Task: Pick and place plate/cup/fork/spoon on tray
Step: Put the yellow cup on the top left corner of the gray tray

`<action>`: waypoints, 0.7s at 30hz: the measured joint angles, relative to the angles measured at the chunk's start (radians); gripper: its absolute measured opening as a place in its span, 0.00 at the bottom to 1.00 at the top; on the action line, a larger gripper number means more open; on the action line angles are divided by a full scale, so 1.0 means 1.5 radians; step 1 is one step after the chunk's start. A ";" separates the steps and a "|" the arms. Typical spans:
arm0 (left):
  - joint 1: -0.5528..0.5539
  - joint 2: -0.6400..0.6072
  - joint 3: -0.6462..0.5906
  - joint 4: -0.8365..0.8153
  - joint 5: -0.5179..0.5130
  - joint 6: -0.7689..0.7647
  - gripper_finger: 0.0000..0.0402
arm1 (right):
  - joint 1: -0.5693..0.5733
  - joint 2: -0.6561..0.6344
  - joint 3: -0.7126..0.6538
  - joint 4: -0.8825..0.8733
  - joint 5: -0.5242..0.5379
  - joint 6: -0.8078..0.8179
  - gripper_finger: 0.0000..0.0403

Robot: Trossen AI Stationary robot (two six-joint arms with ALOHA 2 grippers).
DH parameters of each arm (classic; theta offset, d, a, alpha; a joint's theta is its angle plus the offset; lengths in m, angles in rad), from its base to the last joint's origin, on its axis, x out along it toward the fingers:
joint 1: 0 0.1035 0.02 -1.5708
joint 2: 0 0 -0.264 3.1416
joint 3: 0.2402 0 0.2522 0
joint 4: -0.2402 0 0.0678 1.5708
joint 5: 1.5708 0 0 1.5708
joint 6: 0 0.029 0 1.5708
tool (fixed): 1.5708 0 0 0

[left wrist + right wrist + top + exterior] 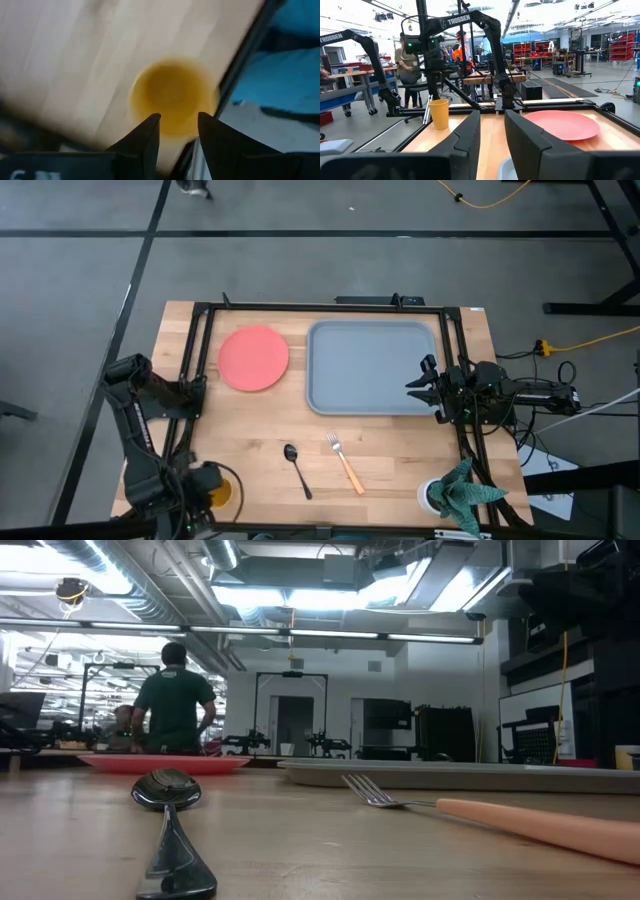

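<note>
Overhead, cup (221,491) beneath arm

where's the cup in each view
High view: cup at the bottom left table corner, partly under the left arm.
Low view: not in it.
Left wrist view: cup seen from above, past the fingers.
Right wrist view: cup left of centre.
Shared landmark: plate.
</note>
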 joint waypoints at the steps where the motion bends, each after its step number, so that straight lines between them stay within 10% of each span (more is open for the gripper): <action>1: -0.004 0.000 0.000 -0.016 0.020 -0.032 0.32 | 0.000 0.000 0.000 0.000 0.000 0.000 0.23; 21: 0.015 0.004 -0.077 -0.020 0.065 -0.133 0.32 | 0.000 0.000 0.000 0.000 0.000 0.002 0.23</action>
